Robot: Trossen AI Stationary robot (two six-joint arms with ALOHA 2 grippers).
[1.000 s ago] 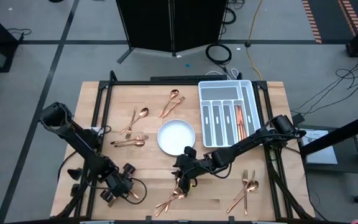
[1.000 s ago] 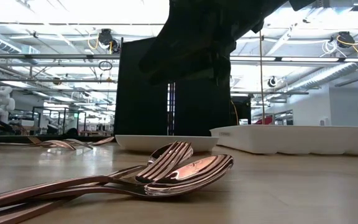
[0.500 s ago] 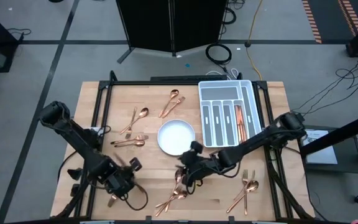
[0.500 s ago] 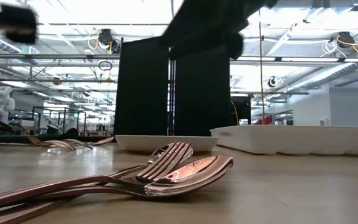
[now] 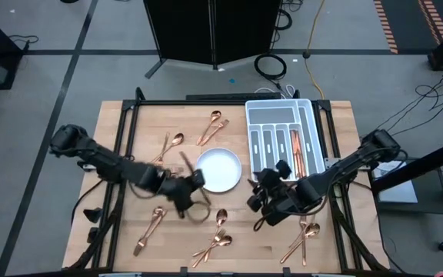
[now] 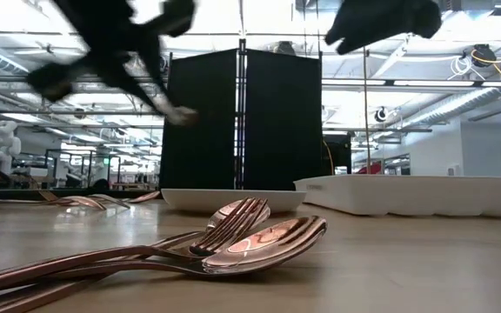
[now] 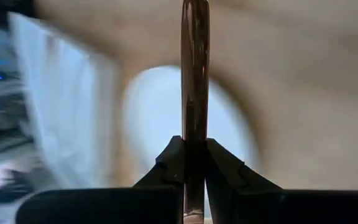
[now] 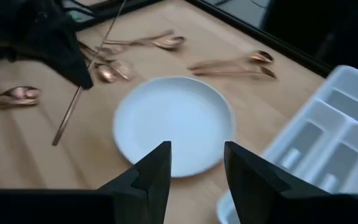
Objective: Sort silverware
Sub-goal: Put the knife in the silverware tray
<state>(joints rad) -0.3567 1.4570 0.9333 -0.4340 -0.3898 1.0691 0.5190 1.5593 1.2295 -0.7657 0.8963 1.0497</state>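
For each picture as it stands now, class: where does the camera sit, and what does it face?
High: overhead, straight down; both arms, white cutlery tray.
Low: table height, across forks and spoon; arms overhead.
Left wrist: left hand shut on a copper utensil, facing the plate.
Right wrist: open right hand facing the white plate.
Shared: plate and tray appear in high, low and right wrist.
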